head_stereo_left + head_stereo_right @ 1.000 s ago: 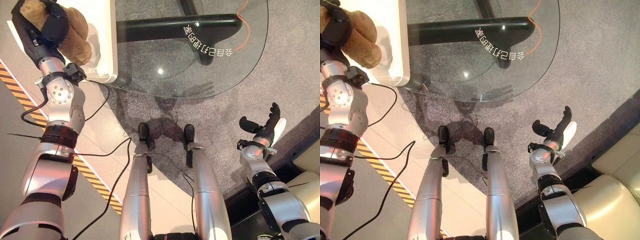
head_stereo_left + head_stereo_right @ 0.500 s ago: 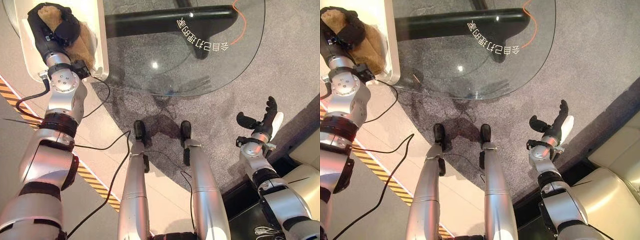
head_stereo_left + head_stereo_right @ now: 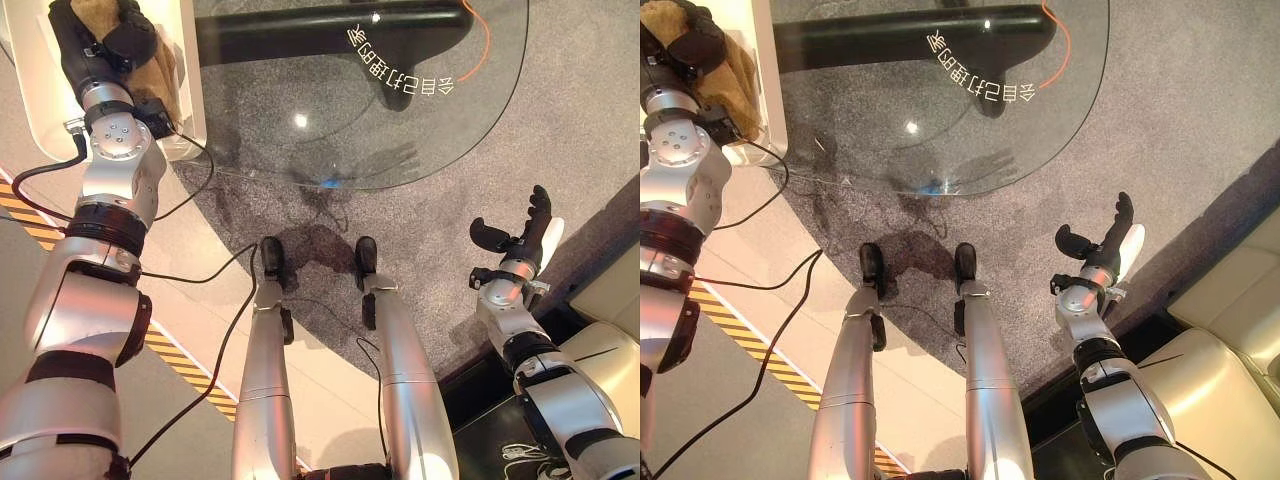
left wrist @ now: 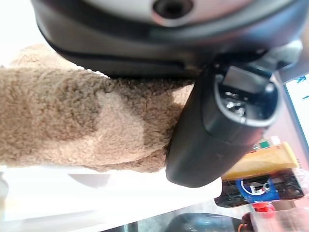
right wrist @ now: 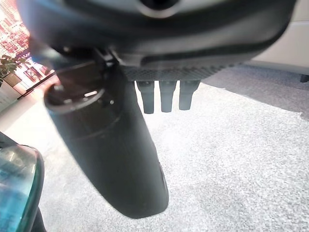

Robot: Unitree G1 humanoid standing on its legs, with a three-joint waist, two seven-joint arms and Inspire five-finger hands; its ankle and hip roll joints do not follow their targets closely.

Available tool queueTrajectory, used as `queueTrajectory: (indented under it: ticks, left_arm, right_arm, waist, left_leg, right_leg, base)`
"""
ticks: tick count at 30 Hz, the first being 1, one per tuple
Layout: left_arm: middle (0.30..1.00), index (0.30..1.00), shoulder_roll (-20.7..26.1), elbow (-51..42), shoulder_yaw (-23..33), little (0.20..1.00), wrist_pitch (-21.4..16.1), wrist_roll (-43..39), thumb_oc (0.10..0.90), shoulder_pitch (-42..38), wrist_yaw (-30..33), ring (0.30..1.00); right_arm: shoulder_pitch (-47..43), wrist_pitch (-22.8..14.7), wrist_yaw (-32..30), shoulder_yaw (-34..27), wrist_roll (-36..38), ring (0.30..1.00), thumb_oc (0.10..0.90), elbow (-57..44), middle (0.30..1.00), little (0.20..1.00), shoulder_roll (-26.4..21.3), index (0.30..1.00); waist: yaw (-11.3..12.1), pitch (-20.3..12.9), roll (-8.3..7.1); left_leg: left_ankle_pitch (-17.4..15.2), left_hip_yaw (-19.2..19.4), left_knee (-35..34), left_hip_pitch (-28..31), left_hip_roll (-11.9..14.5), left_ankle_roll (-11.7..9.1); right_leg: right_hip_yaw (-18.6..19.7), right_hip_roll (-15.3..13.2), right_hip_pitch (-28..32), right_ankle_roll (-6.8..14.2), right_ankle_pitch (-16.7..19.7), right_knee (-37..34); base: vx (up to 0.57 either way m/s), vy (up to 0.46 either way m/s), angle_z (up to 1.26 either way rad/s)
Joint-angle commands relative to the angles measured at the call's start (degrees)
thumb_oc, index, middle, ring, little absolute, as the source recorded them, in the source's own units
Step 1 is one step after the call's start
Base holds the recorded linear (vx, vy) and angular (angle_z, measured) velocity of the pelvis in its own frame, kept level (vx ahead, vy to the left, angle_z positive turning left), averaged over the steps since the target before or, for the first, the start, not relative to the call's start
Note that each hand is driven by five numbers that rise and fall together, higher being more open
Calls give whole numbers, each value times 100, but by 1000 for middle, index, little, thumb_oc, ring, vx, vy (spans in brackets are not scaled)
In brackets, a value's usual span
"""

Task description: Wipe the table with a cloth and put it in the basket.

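Beneath glass table [image 3: 400, 110], grey carpet [image 3: 580, 120].

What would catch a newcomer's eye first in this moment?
The left hand at the upper left, closed round a fuzzy brown cloth over a cream basket. Beside it spreads the round glass table, and the right hand hangs open over the grey carpet.

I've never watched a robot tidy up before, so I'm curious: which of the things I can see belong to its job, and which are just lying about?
Part of the job:
- brown fluffy cloth, gripped in the left hand
- white basket, which the cloth is over
- glass table

Just there:
- right hand, open and idle over the grey carpet
- cream sofa
- packets beyond the left hand
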Motion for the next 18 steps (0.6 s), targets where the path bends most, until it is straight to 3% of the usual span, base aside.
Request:
queueTrajectory:
  ticks: [1, 18]
  left_arm:
    - [900, 900, 487, 208, 83, 900, -125, 12, 800, -517, 97, 900]
    - [900, 900, 424, 398, 75, 900, -76, -108, 800, -563, 124, 900]
  right_arm:
    - [29, -237, -188, -110, 155, 900, 800, -139, 900, 900, -406, 900]
    - [-45, -231, -246, -50, 202, 900, 800, -135, 900, 900, -411, 900]
  waist:
    - [53, -154, -39]
    - [41, -154, -46]
  left_leg:
    - [-831, 539, 645, 5, -196, 463]
    - [-832, 533, 702, -92, -200, 456]
  right_leg:
    - [-260, 309, 326, -73, 223, -654]
    - [-282, 286, 231, -81, 254, -634]
  base:
    - [0, 0, 0]
    - [0, 0, 0]
